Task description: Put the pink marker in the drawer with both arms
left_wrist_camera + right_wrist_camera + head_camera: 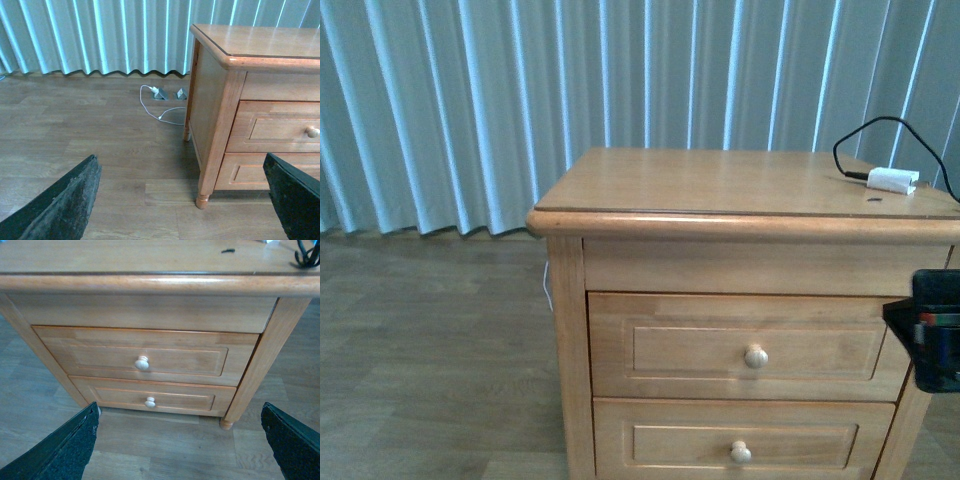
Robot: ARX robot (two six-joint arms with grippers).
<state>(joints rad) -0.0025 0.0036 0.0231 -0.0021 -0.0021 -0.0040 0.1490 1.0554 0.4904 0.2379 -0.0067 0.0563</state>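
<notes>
The pink marker shows in no view. The drawer (750, 345) is the nightstand's top one, shut, with a round knob (756, 356). It also shows in the right wrist view (150, 357) and, partly, in the left wrist view (280, 127). My right gripper (179, 410) is open and empty, low in front of the nightstand and facing both drawer fronts. A black part of the right arm (935, 330) shows at the right edge. My left gripper (180, 157) is open and empty, off the nightstand's left front corner, above the floor.
A white adapter (892, 180) with a black cable lies on the nightstand top (720, 180) at the back right. The matching lower drawer (740, 445) is shut. Floor sockets with a white cable (160, 100) sit by the curtain (470, 100).
</notes>
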